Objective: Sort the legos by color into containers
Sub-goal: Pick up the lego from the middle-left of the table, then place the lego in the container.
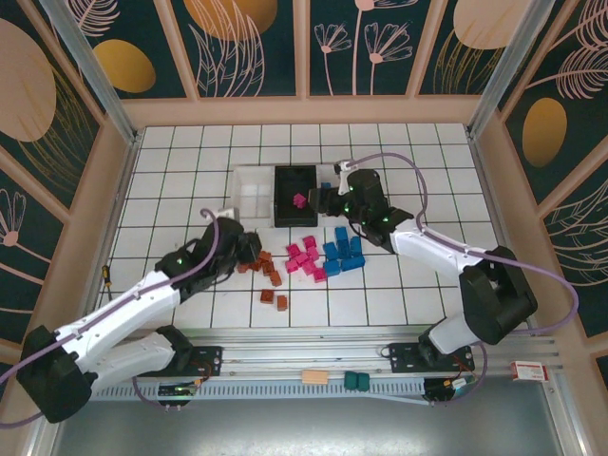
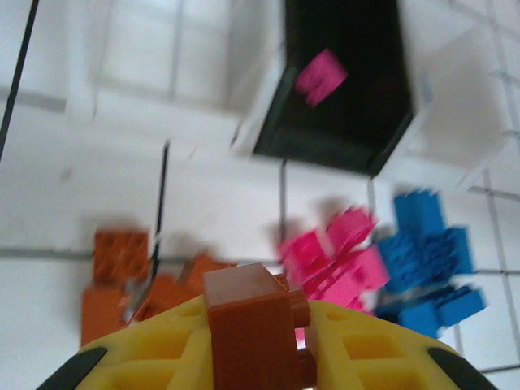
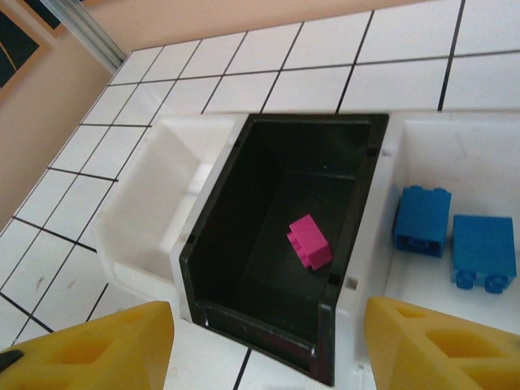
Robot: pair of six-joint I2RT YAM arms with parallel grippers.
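Tiled table (image 1: 171,180): containers (image 1: 255,195), seemingly colour-grouped legos (image 1: 309,258)

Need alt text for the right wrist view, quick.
The right gripper hangs open above the black bin, which holds one pink brick. The right white bin holds two blue bricks; the left white bin looks empty.
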